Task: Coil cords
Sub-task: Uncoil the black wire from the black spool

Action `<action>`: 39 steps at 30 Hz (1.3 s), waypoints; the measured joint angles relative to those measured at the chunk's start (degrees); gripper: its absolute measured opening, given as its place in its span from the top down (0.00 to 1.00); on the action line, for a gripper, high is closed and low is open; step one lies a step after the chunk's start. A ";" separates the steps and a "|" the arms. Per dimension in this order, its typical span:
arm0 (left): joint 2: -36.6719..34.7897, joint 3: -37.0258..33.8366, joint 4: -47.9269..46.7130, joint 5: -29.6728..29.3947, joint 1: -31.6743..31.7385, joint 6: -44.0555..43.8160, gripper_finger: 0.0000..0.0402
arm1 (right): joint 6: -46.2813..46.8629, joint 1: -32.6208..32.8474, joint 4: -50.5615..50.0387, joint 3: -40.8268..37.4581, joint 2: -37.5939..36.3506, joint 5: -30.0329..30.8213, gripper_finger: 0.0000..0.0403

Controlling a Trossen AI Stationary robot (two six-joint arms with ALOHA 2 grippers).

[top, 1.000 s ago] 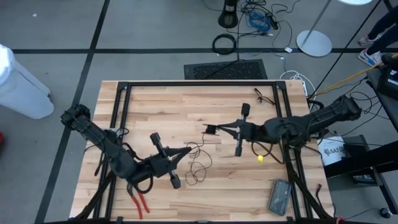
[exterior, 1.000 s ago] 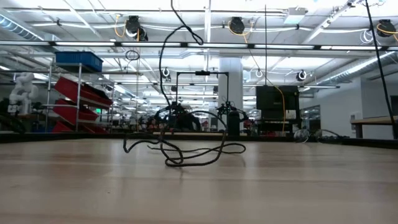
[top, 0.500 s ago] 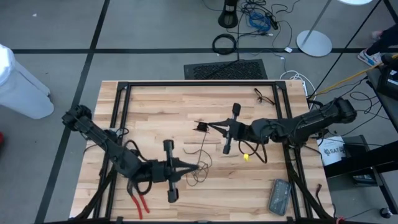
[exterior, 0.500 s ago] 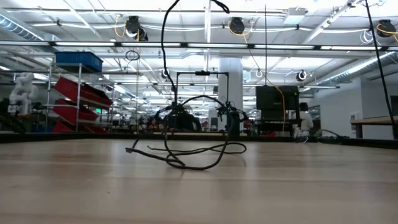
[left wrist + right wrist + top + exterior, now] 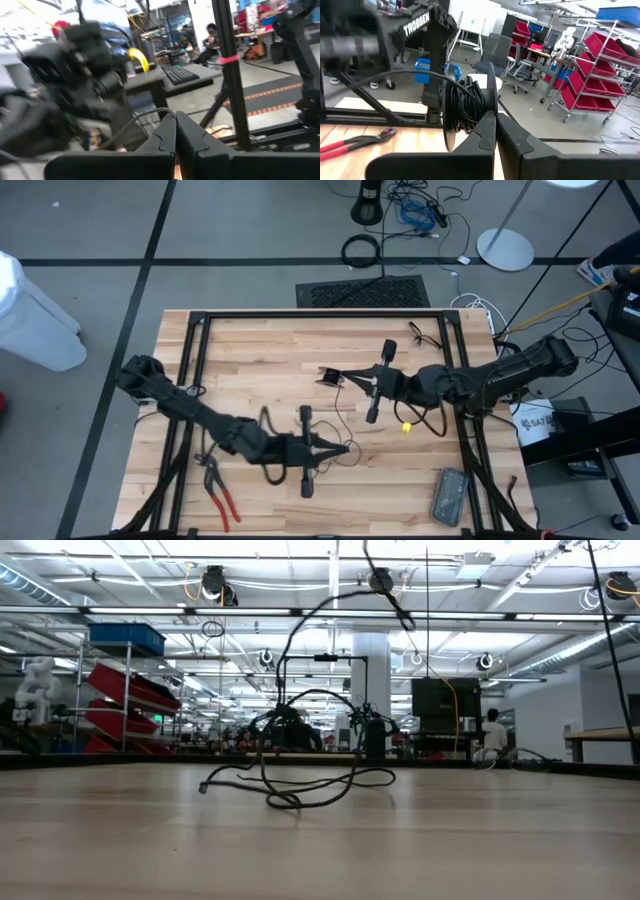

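Pale wooden worktop (image 5: 250,350) fills the high view; the low view shows a busy workshop of red shelving and benches beyond it.

The right tool (image 5: 337,376) is shut above the middle of the worktop, its tips clamped on the small round puck (image 5: 465,112). In the right wrist view the puck already carries several turns of black cord (image 5: 300,795). From the puck the thin cord drops to the wood, where the loose remainder lies in a few slack loops just in front of the left tool (image 5: 345,448). That tool is shut too. The left wrist view shows a strand arching across its tips, so it looks to be pinching the cord, though the contact itself is hard to see.

Over the last second the left arm has swept to the right and toward the front of the worktop, bringing its tips to the slack loops. The right tool edged left and then came back. In the low view the rising strand has swung over to the right while the pile has kept much the same shape.

I judge this to be mid-winding: part is on the puck, and a good length has yet to be taken up.

Red-handled pliers (image 5: 220,492) lie untouched near the front-left edge, well apart from the cord.
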 joint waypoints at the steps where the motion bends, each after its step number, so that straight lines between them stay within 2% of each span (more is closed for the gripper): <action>1: 0.53 0.00 -0.14 1.41 0.71 -1.06 1.00 | 0.00 0.23 0.06 0.00 -0.35 0.01 1.00; 5: 2.42 0.00 -2.63 5.24 3.24 -4.76 1.00 | -0.02 1.62 -0.06 0.00 -2.10 -0.26 1.00; 20: 3.22 0.00 -14.29 4.80 7.05 -7.71 1.00 | -0.22 7.48 -0.02 0.00 -7.86 -0.29 1.00; 31: 3.22 0.00 -24.07 -2.92 8.54 -7.76 1.00 | -0.68 10.72 -0.06 0.00 -10.65 -0.21 1.00; 39: 2.15 0.00 -32.30 -11.05 8.69 -7.83 1.00 | -0.68 12.93 -1.95 0.00 -13.22 -0.19 1.00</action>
